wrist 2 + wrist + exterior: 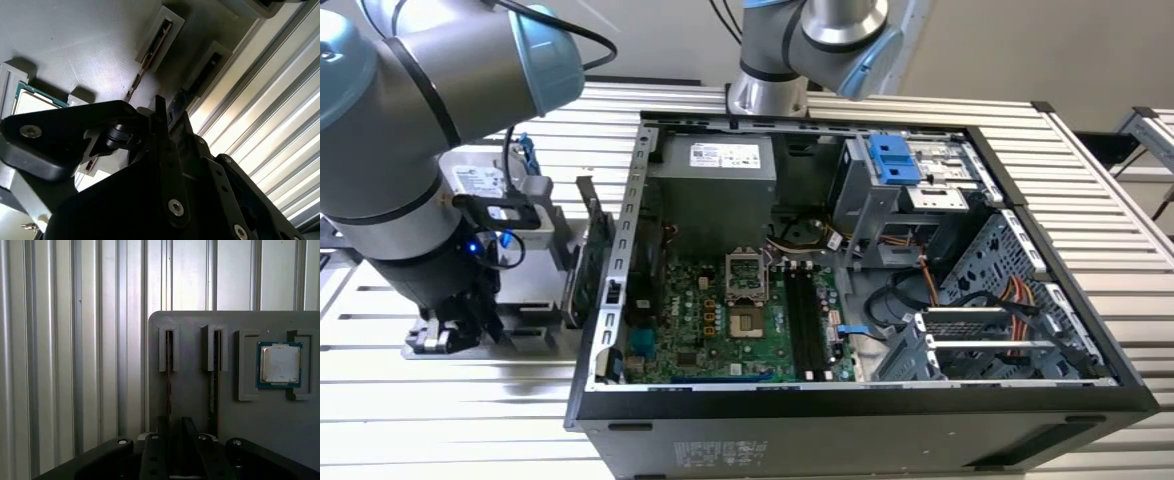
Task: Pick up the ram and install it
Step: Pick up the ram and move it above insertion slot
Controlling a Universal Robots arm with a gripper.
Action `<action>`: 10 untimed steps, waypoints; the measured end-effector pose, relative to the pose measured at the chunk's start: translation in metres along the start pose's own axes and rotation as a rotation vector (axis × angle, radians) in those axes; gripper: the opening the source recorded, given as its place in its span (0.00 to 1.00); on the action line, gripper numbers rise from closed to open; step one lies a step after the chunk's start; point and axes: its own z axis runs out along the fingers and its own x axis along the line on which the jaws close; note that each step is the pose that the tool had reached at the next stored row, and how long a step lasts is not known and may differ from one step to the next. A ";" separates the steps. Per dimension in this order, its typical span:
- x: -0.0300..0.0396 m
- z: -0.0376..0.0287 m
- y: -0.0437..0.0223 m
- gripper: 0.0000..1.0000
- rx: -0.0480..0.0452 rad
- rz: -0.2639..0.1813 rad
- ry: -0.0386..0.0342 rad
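hand [174, 424] at ram [169, 390] in gray holder [192, 400]; grip cannot tell; second strip [215, 380], processor [280, 363] beside.

I'm looking through the exterior view from above, slanting down into the open computer case [854, 405], with the arm [400, 150] crowding the frame's upper left. Both wrist views are hovering close over the gray holder tray [195, 340], the first facing it squarely, the second obliquely, both sharing the processor chip [280, 364].

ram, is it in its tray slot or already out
In: the ram stands on edge, seated in the grey tray, with the gripper right at it.
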 end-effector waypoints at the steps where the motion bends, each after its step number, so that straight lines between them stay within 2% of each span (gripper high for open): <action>1: 0.0000 0.0000 0.0000 1.00 0.0000 0.000 0.0000; 8: 0.0000 0.0000 0.0000 1.00 -0.0001 0.000 -0.0002; 9: 0.0000 0.0000 0.0000 0.00 0.0000 0.000 -0.0004; 10: 0.0000 0.0000 0.0000 0.00 0.0000 0.000 -0.0004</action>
